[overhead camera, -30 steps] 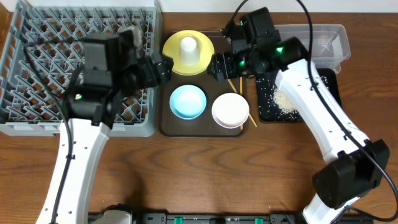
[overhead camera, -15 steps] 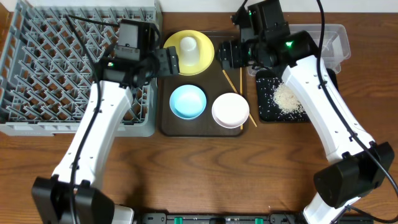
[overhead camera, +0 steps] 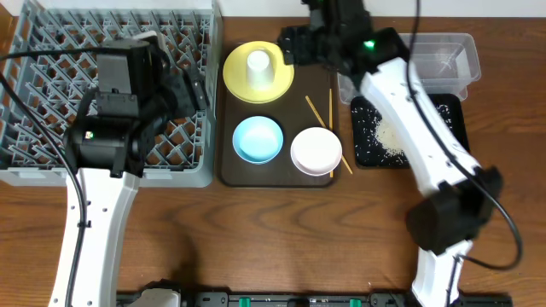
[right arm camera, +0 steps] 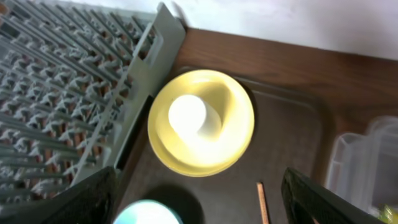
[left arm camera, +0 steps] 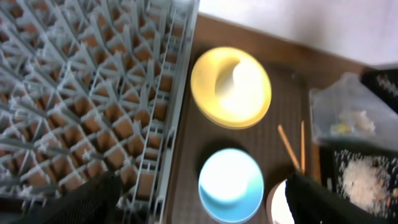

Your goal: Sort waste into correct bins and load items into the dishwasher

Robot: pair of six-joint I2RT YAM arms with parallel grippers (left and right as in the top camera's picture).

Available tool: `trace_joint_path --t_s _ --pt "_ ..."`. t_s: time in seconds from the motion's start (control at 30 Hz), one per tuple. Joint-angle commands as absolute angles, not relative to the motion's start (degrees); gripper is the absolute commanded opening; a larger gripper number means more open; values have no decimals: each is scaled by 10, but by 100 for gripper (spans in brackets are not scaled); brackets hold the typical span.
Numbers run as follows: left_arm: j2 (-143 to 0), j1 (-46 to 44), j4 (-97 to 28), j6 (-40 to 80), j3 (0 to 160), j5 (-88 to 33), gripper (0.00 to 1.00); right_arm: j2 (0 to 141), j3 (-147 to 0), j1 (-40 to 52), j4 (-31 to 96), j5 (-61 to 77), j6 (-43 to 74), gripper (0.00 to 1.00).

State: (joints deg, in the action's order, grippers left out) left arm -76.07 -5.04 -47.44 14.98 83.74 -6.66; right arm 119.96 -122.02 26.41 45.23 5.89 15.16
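Aloft, right claw (right arm camera: 198, 193) near yellow plate (right arm camera: 235, 127).

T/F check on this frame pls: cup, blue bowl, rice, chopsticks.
1. The white cup stands on the yellow plate. True.
2. The light blue bowl is in the dish rack. False: it sits on the brown serving tray, beside the rack.
3. Rice grains lie in the black tray. True.
4. The right hand grips the chopsticks. False: it is open and empty; the chopsticks lie on the serving tray.
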Motion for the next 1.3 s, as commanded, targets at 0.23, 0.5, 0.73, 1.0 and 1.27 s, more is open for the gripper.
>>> trace_joint_path --t_s 0.23,0.5,0.73,1.0,1.27 --pt "-764 -49 -521 151 846 -59 87 1340 -1352 303 453 -5 126 83" --pt "-765 -50 -543 151 846 -59 87 1412 -1352 313 399 -11 126 84" --pt "-768 -50 -562 151 846 -59 87 1456 -1352 326 350 -28 126 85" --pt "-768 -50 -568 151 846 -59 87 1487 -1352 333 317 -43 126 87" --pt "-768 -50 -570 151 846 -59 87 1503 -1352 333 307 -45 128 77"
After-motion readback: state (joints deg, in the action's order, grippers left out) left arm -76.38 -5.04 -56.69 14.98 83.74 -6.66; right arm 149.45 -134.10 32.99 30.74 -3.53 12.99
